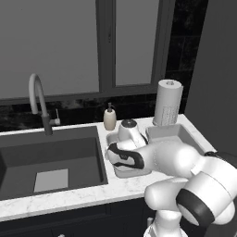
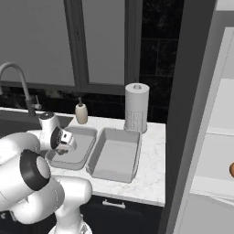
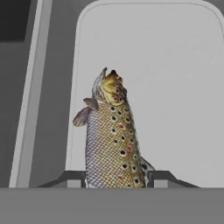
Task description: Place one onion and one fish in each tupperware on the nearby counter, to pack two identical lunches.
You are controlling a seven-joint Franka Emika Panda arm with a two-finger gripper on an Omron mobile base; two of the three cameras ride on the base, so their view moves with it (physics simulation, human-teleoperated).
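My gripper (image 3: 116,180) clamps a slender, spotted silver-tan fish (image 3: 111,135) hanging head-down above the left pale-grey rectangular tupperware (image 3: 183,87) on the white marble bench (image 2: 151,173); I should lower well inside its rim before releasing.

Tail end of the spotted silver-grey fish (image 3: 112,140) cut off at the bottom of the hand view, past the two dark fingers (image 3: 72,178) pressing its flanks. Near half of the left pale-grey rectangular container (image 1: 132,170) covered by the white arm at centre of the left base view; right container (image 1: 172,133) partly hidden likewise. Small orange round thing (image 2: 231,169) clipped by the right edge of the right base view, too little showing to name. Dark sink basin (image 1: 51,162) cut by the left edge.
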